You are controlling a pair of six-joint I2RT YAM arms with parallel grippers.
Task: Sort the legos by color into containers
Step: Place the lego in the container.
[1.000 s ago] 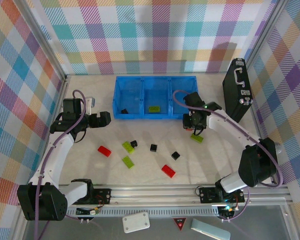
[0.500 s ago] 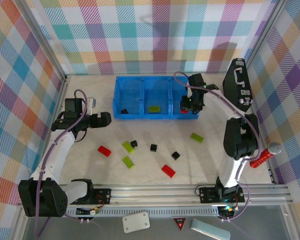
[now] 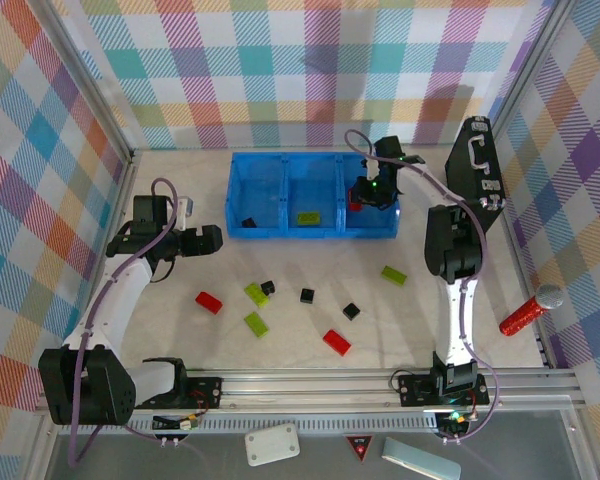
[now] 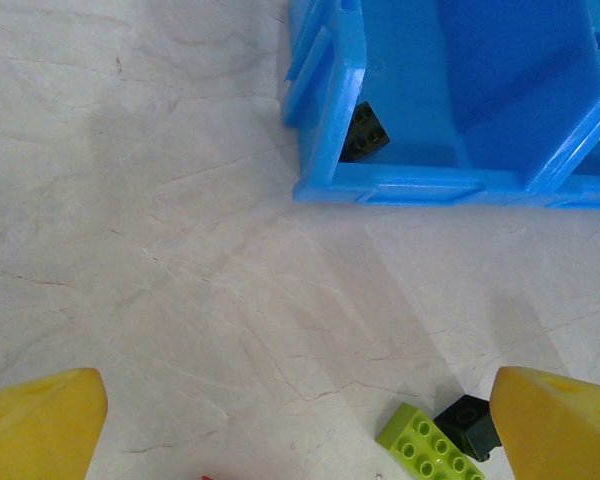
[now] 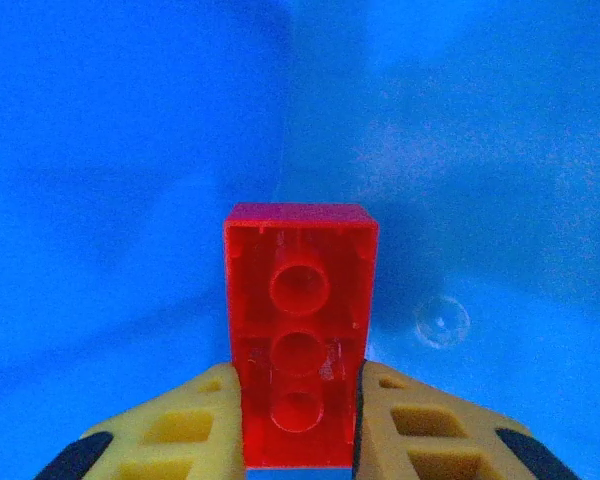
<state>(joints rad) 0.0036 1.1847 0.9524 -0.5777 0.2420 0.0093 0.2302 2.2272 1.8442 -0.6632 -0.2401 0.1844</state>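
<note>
- No word, brand or number can be read.
- A red triangular sign (image 3: 360, 447) below the front rail (image 3: 310, 380) carries a mark too small to read.

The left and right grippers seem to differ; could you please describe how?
The left gripper is open and empty; the right gripper is shut on a red brick. The left gripper hangs over bare table beside the blue bin; the right gripper is at the bin's right compartment. Both have yellow fingers.
</note>
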